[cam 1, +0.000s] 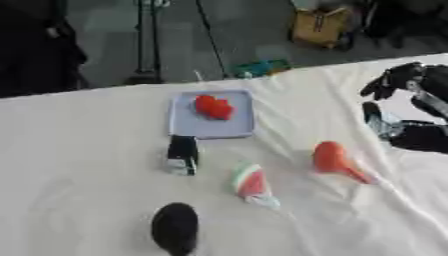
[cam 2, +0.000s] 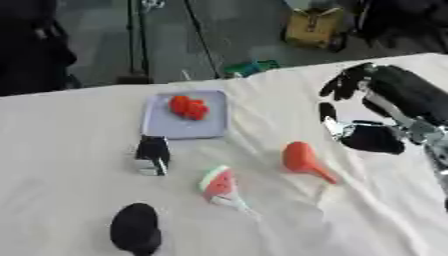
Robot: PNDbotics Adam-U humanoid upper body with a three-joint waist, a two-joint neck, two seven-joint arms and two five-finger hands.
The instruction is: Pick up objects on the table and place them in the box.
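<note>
A shallow pale blue box [cam 1: 213, 127] lies at the middle back of the white table, with a red lumpy object [cam 1: 213, 107] in it. In front of it stand a small black and silver block [cam 1: 182, 155], a watermelon-slice toy [cam 1: 250, 184], an orange pear-shaped object [cam 1: 333, 159] and a black oval object [cam 1: 175, 227]. My right hand [cam 2: 350, 102] hangs open above the table at the right, up and to the right of the orange object, holding nothing. The left hand shows in neither view.
A white cloth [cam 1: 79, 165] covers the table, wrinkled at the right. Beyond the far edge are a stand's legs [cam 1: 144, 75], a teal object [cam 1: 260, 67] on the floor and a yellow bag [cam 1: 319, 26].
</note>
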